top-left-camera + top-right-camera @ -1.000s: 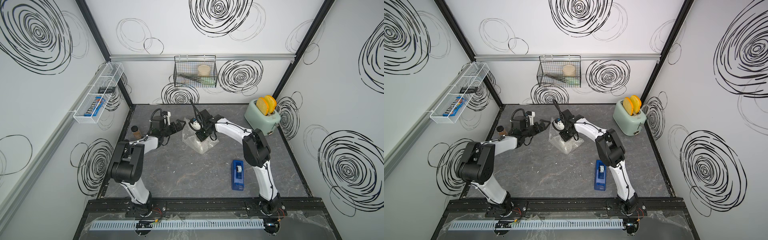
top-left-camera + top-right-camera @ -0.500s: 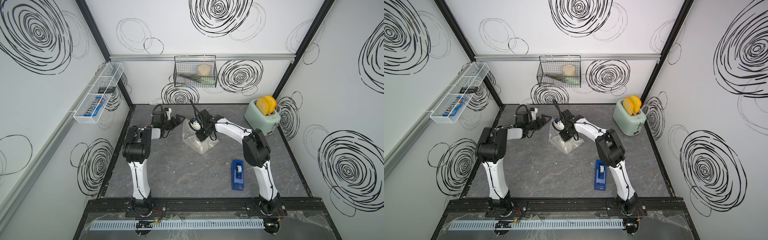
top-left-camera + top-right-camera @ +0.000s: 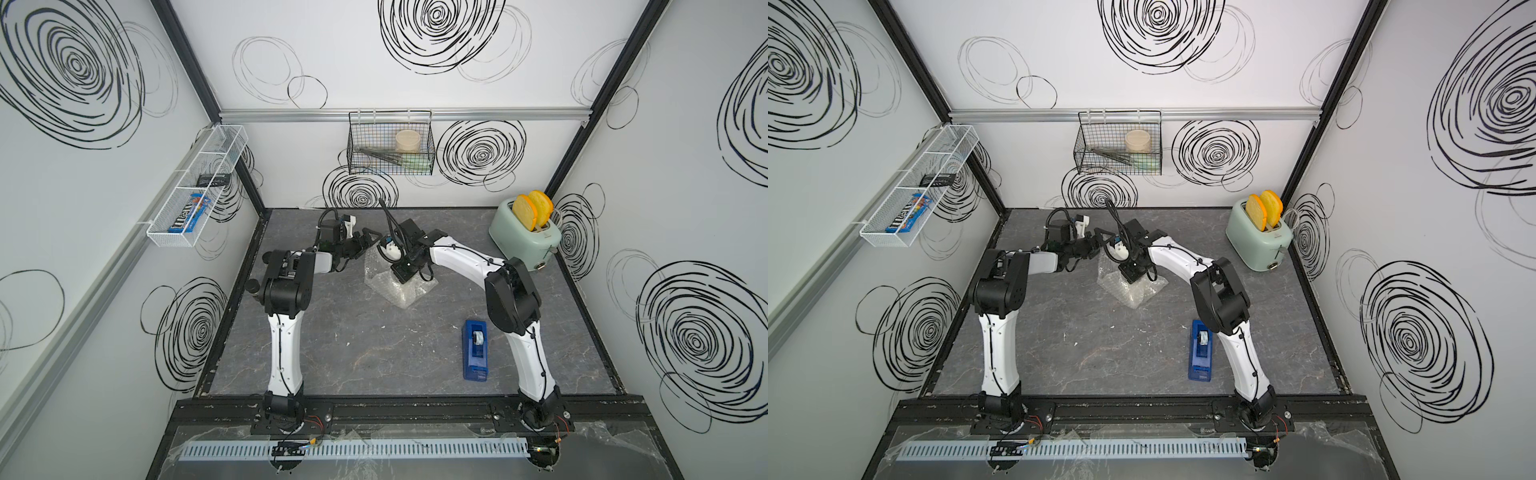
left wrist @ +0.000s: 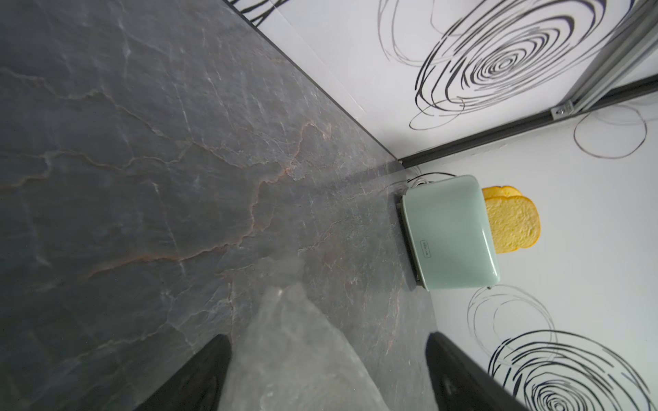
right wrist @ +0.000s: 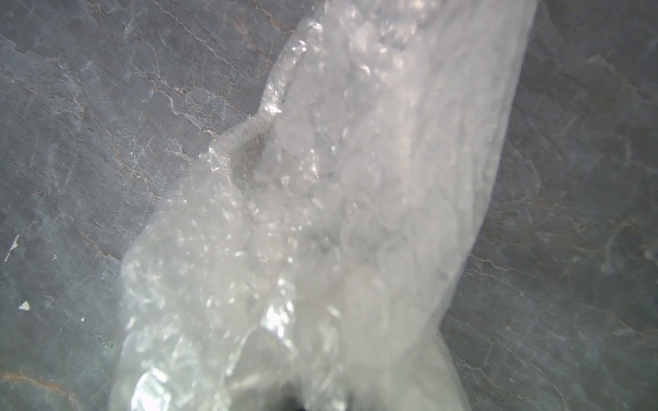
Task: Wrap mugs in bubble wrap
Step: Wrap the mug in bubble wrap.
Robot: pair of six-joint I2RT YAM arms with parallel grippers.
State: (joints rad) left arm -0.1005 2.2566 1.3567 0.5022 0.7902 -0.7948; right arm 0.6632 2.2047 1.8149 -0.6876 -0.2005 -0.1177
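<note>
My right gripper (image 3: 405,273) was down on the bubble wrap (image 3: 399,293), clenched on a fold of it. From my right wrist the plastic (image 5: 356,178) rose off the table (image 5: 89,142) toward the camera and covered my fingertips. The sheet lay crumpled toward the back of the table (image 3: 374,353), between my two arms, well apart from the blue tape dispenser (image 3: 476,351) and the green toaster (image 3: 525,239). My left gripper (image 3: 372,241) hung at the sheet's far left corner with its fingers (image 4: 213,366) spread wide. A blurred peak of the wrap (image 4: 295,356) stood between them, and I gripped nothing. I could not make out the mug in the bundle.
</note>
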